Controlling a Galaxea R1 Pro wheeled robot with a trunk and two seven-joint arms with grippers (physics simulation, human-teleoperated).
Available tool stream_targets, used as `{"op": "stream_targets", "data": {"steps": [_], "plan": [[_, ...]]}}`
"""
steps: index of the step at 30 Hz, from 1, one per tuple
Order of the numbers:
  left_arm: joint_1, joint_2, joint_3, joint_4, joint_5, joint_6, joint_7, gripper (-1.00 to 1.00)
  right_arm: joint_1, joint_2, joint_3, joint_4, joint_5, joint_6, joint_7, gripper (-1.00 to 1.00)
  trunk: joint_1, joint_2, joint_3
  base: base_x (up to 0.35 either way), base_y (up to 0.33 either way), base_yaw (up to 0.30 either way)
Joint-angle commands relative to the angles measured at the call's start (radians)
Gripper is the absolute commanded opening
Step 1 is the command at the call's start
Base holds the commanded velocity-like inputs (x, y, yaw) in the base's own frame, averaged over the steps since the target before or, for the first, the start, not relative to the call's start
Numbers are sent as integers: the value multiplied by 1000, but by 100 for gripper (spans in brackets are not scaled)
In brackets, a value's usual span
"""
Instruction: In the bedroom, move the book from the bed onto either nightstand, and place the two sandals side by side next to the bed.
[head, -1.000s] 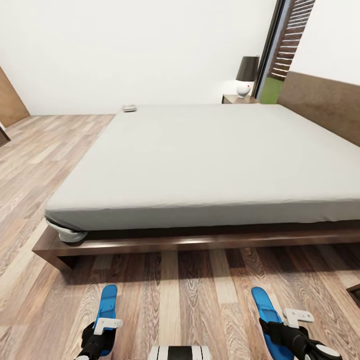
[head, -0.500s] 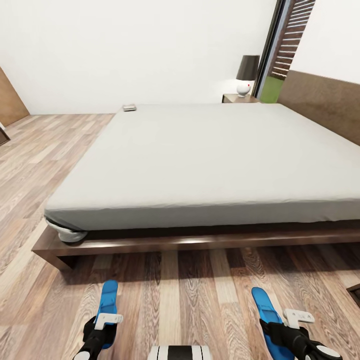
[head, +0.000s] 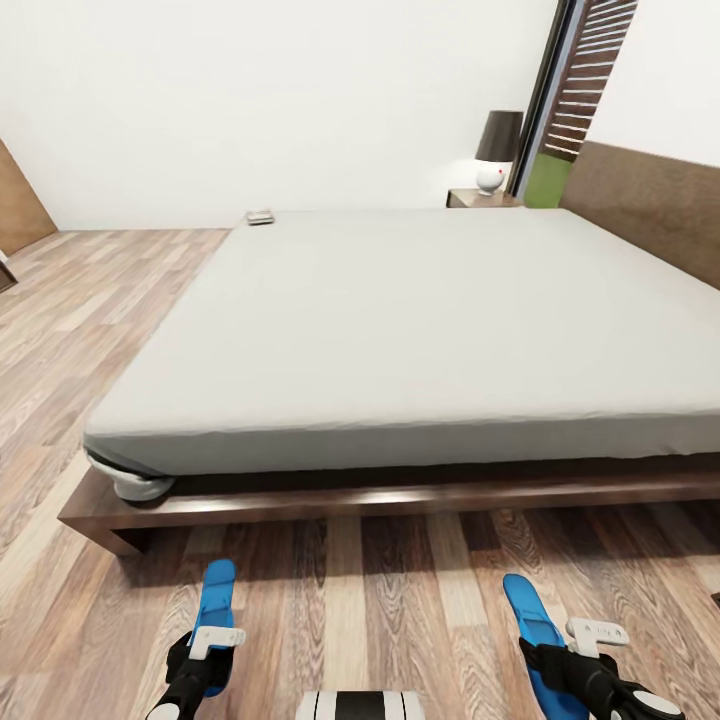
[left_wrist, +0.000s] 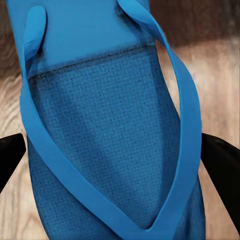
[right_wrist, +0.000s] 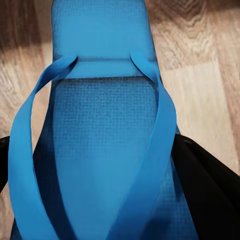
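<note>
The bed with its pale grey mattress spans the head view, close ahead. The small pale book lies on its far left corner. A dark nightstand stands at the far side by the headboard. My left gripper is shut on a blue sandal above the plank floor, its black fingers pressing the sole's sides. My right gripper is shut on the other blue sandal, which lies between its dark fingers with straps facing the camera.
A black-shaded lamp sits on the nightstand beside a tall window. The dark bed frame juts out low over the floor, with a grey rounded object at its near left corner. Open wood floor runs along the bed's left side.
The whole view has shifted slightly, the bed's near edge sitting lower and wider, so the camera moved. My left gripper with its sandal moved up a little in the view; the right one kept its hold.
</note>
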Motion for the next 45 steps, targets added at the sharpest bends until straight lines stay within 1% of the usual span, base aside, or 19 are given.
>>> {"op": "stream_targets", "data": {"steps": [1, 20, 30, 40, 45], "plan": [[0, 1, -9, 0, 6, -2, 6, -100, 0, 0, -1, -2, 0, 5, 5, -100, 0, 0, -1, 29, 162, 0], [0, 1, -9, 1, 6, -4, 6, -100, 1, 3, -1, -2, 0, 3, 5, -100, 0, 0, -1, 10, 158, 0], [0, 1, -9, 1, 4, -6, 6, -100, 1, 3, -1, -1, 0, 2, 5, -100, 0, 0, -1, 49, 92, 0], [0, 1, -9, 1, 2, -7, 6, -100, 1, 3, -1, 0, 0, 2, 5, -100, 0, 0, -1, 10, 14, 0], [0, 1, -9, 1, 1, -7, 6, -100, 1, 3, -1, 0, 0, 2, 5, -100, 2, -1, -20, 1, 1, 0]]}}
